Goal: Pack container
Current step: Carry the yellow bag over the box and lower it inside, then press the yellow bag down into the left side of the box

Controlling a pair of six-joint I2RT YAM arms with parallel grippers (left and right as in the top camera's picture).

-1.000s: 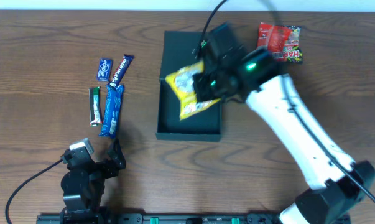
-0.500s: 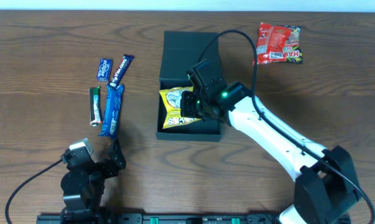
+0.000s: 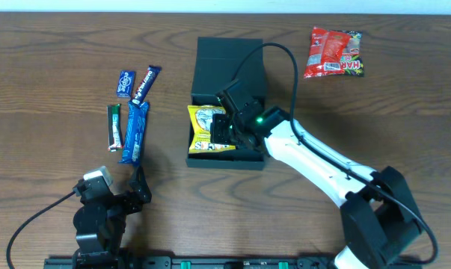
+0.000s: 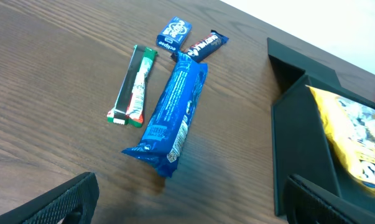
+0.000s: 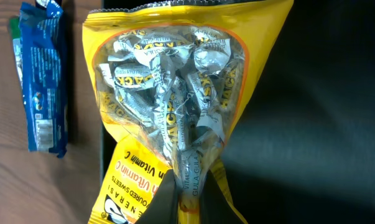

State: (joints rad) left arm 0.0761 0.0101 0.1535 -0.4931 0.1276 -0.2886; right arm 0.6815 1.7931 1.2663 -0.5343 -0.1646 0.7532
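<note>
Overhead: the container (image 3: pixel 229 63) sits mid-table with its lid flapped back, and the right gripper (image 3: pixel 226 129) holds a yellow candy bag (image 3: pixel 205 127) in its open part, against the left wall. Left wrist: the left gripper (image 4: pixel 190 183) is spread wide above the table near a blue bar (image 4: pixel 170 115), with the container at right. Right wrist: the fingers are pressed together, pinching the bag's middle.
</note>
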